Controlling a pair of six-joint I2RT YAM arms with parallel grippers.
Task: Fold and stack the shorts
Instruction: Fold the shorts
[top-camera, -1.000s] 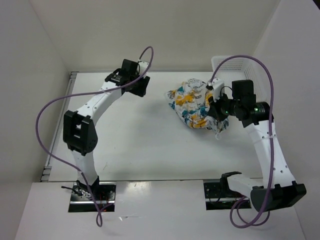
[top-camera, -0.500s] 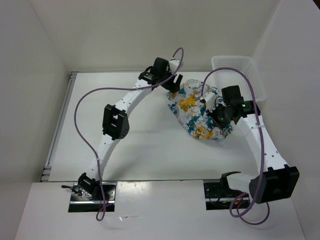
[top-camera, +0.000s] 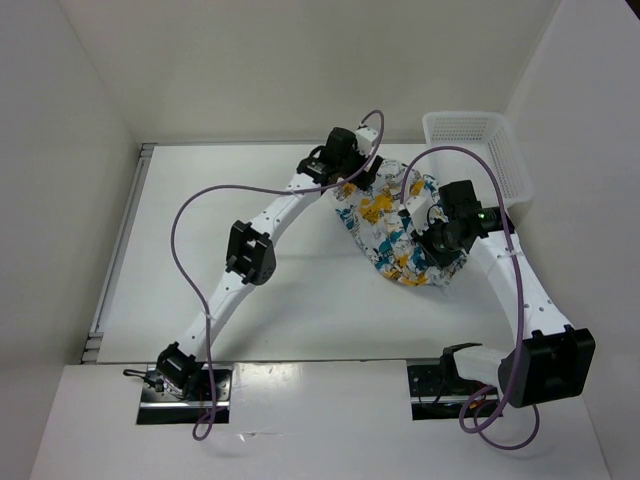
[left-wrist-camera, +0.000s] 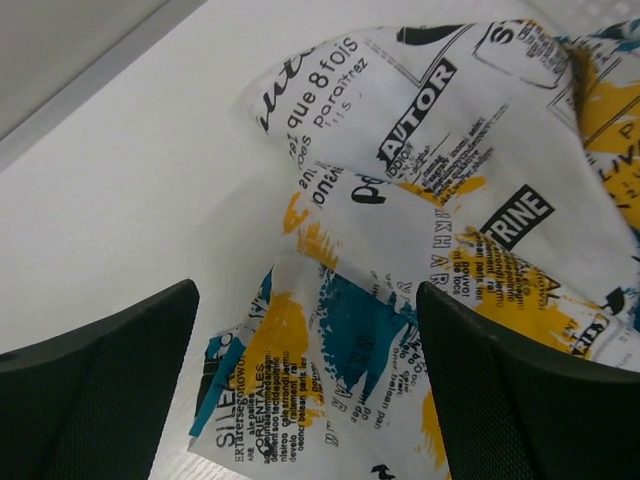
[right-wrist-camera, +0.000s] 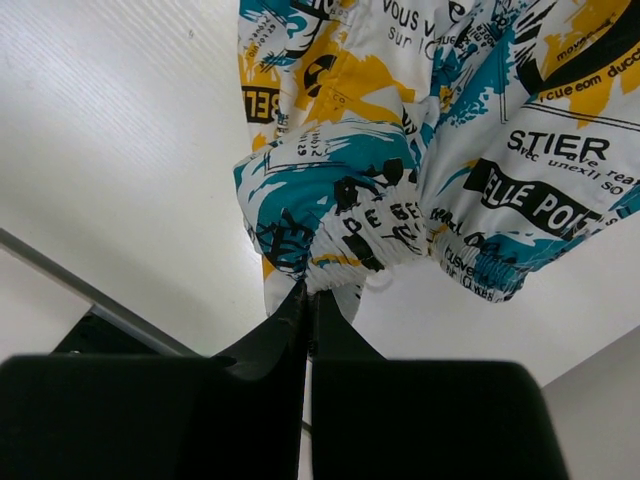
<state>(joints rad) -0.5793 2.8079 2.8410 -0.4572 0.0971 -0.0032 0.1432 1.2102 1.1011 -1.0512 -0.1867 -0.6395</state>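
White worktop (top-camera: 250, 220) carries the shorts (top-camera: 385, 225), crumpled in a heap at its far right, near a mesh basket (top-camera: 465, 114). Left hand (left-wrist-camera: 310, 350) hovers over the heap's far-left edge, fingers spread wide, holding nothing. Right hand (right-wrist-camera: 308, 300), at the heap's near-right side, pinches a bunched fabric edge.

White shorts (top-camera: 382, 222), teal, yellow-orange and black lettering print, crumpled, bunched right of centre

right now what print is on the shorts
Shorts: white, teal and yellow-orange patches, black lettering; best in left wrist view.
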